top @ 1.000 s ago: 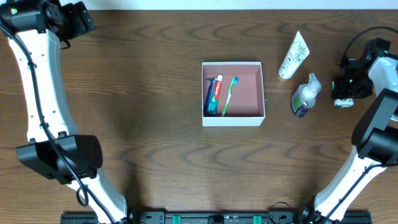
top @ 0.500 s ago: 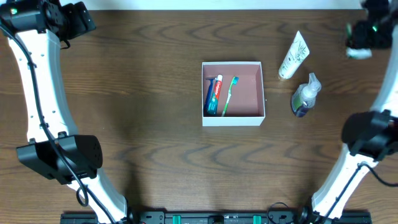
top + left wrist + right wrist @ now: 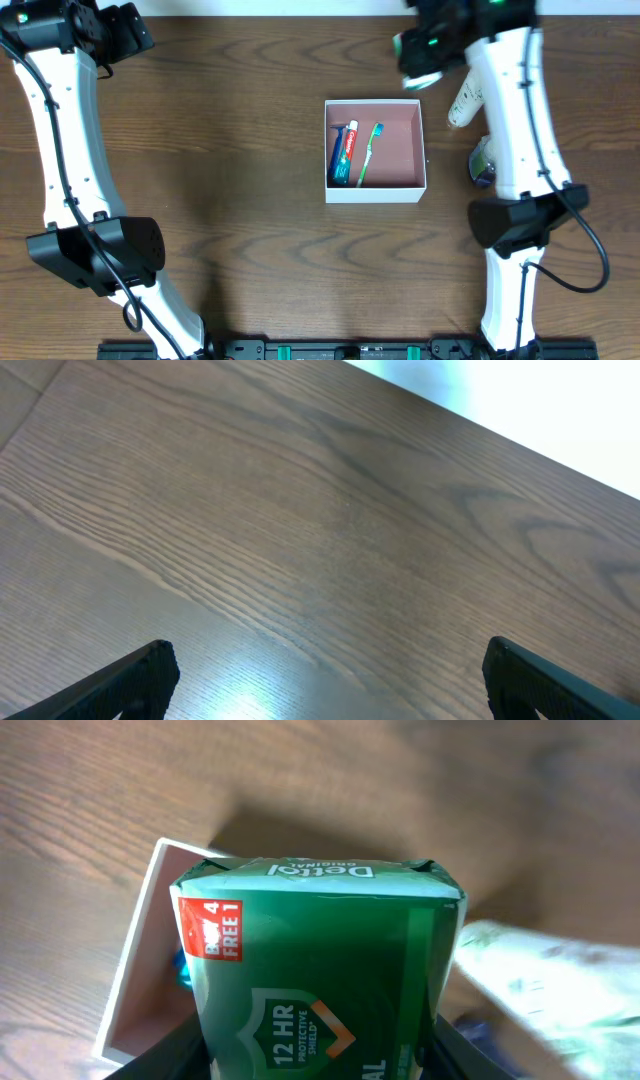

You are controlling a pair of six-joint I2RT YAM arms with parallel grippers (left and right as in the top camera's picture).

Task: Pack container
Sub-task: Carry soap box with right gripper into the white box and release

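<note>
The container sits mid-desk, open side up, same spot as 1 s ago. Inside on its left half: toothpaste and toothbrush, side by side, neither shifted.

Big change is the right arm. 1 s ago its tool was at the far right edge beside the pump bottle; 0.5 s ago it was up in the top right corner. Now it has swung left, and the right tool hangs just behind the container's far right corner. It's pinching a green soap box w/ a red "Buy 4 Free 1" corner flash; dark fingers show at both lower sides of the box in the right wrist view. That view also catches a white corner of the container below-left of the box, and the white tube blurred at right.

The tube and bottle haven't moved, but the arm now crosses over them and hides part of each in the overhead view.

Left arm unchanged at the far left corner of the desk. Left tool is spread wide over bare wood, holding nothing.
</note>
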